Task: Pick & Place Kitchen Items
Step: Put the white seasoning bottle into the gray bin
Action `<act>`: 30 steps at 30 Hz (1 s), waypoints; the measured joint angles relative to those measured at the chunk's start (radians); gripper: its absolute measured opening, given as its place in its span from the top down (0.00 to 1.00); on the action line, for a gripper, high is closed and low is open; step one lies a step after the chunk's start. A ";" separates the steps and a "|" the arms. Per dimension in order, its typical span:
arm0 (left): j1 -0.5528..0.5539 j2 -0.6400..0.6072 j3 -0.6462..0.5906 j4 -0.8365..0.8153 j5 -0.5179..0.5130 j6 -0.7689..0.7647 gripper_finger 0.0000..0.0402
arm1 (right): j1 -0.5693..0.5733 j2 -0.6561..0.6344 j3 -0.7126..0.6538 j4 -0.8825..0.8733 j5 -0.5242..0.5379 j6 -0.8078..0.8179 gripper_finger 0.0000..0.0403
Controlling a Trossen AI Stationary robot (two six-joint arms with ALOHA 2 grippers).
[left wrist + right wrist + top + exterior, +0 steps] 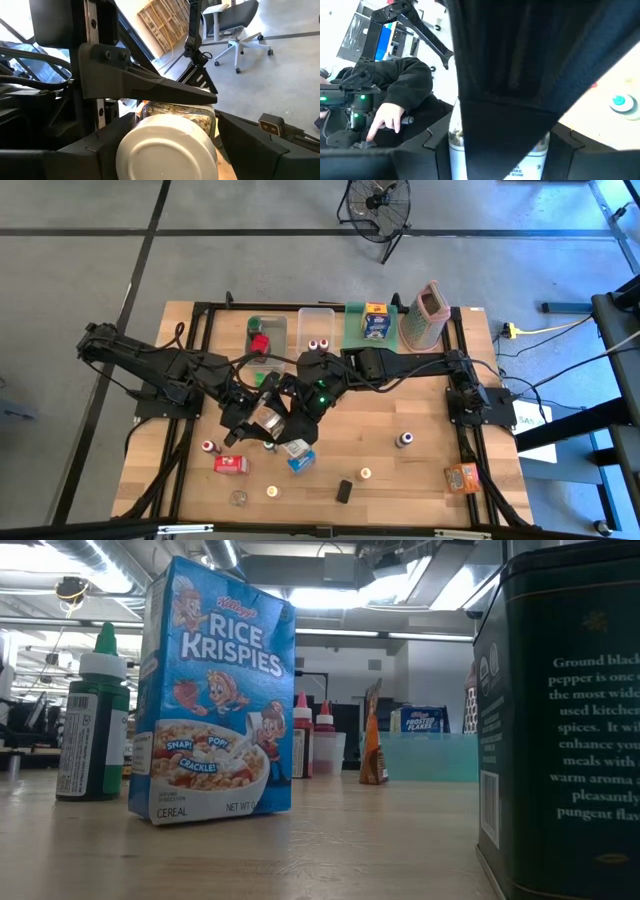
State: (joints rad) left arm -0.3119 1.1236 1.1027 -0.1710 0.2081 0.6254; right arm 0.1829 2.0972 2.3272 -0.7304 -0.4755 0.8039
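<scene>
One jar (266,418), round with a white lid and seed-like fill behind clear walls, sat between the spread fingers of the left gripper (262,418) at mid-table; the right gripper (290,425), just beside it, closed on the same jar from the other side. A glossy blue cereal box (299,459) lay just beside the jar toward the table's front edge, with a red box (231,465) near it. Behind the jar, one clear plastic bin (268,340) held a red item (261,343); two red-capped bottles (320,344) stood in front of the neighbouring bin. A green tray (358,330) carried a yellow-and-blue box (376,322), beside a perforated grater (426,316).
</scene>
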 joint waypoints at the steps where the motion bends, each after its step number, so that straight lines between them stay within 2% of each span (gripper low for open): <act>1: 0.000 0.000 0.000 0.000 0.000 -0.002 0.31 | 0.000 0.000 0.000 0.002 0.000 0.000 0.49; 7: 0.000 0.007 0.000 0.012 -0.004 -0.036 0.32 | -0.003 0.000 0.000 0.004 -0.013 0.000 0.49; 15: 0.000 0.010 0.000 0.011 -0.006 -0.039 0.49 | -0.007 0.000 0.000 0.002 -0.030 0.000 0.50; 18: 0.000 0.010 0.000 0.012 -0.007 -0.045 0.50 | -0.007 0.000 0.000 0.002 -0.029 -0.002 0.50; 25: -0.009 0.009 -0.002 -0.021 -0.011 -0.097 0.50 | -0.011 -0.004 0.002 -0.015 0.003 -0.020 0.36; 30: -0.016 -0.012 -0.002 -0.049 -0.081 -0.120 0.50 | -0.029 -0.012 0.009 -0.053 0.000 -0.021 0.31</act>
State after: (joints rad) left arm -0.3282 1.1117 1.1007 -0.2199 0.1270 0.5053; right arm 0.1535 2.0850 2.3365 -0.7831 -0.4756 0.7833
